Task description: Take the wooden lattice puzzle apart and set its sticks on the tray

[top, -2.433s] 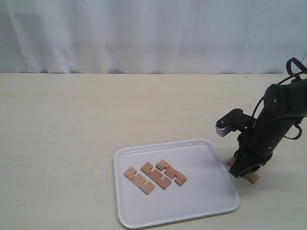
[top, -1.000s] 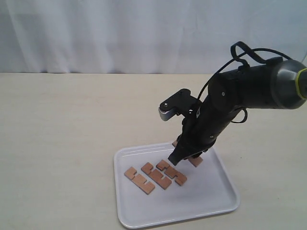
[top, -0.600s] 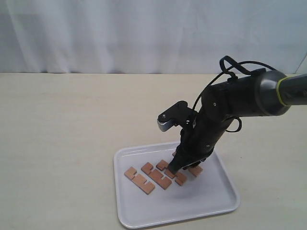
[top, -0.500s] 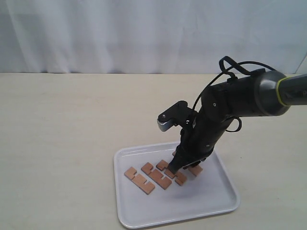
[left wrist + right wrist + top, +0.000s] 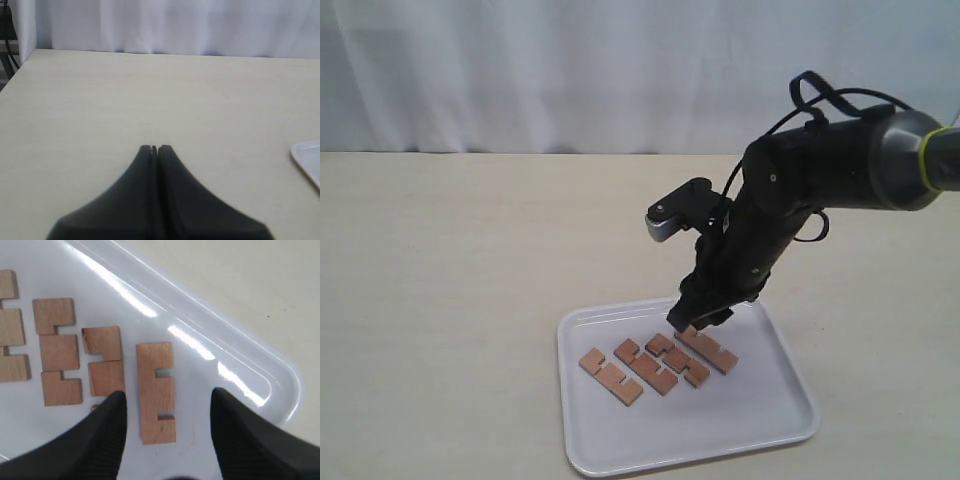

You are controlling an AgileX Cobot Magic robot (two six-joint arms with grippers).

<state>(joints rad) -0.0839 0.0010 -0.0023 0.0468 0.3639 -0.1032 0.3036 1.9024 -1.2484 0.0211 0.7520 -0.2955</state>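
– Right pincer is open wide, holding nothing. One stick lies flat between its fingers.
– Where are all the sticks?
– All four lie flat side by side on the white tray. It sits on a pale tabletop, with a white curtain behind.
– And the left pincer?
– Only its own wrist camera shows it. It is pinched tight over the tabletop, with a corner of the tray nearby.

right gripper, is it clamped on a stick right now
No, the right gripper is open, its fingers standing clear on either side of a stick that lies flat on the tray.
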